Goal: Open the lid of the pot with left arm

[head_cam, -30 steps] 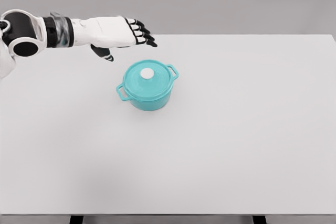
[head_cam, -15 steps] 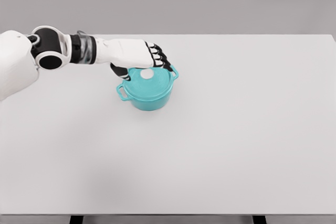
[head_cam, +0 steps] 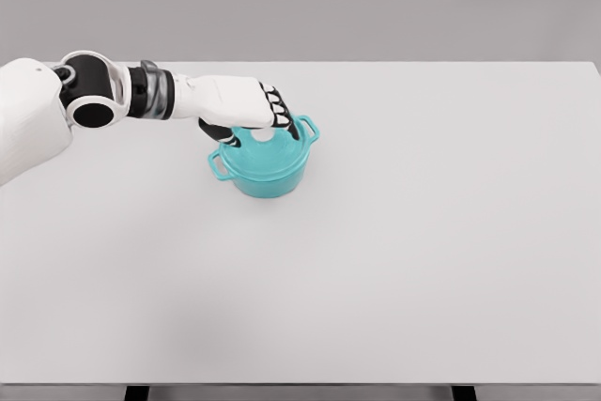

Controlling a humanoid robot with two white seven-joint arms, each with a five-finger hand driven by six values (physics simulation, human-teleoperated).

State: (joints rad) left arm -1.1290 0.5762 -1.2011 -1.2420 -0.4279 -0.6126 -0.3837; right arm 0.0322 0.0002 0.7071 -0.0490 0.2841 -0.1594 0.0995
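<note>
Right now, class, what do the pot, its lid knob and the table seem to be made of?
Pot: probably enamelled metal, with an even teal, softly glossy coat. Lid knob: white, perhaps plastic or ceramic, mostly hidden under the left hand. Table: matte pale grey, likely laminate; uncertain, being a simulator render.

Broad white counter filling most of the frame — far edge running straight across the upper part, near edge along the bottom. Plain grey wall across the top. Two dark legs just under the near edge — one lower left, one lower right.
</note>
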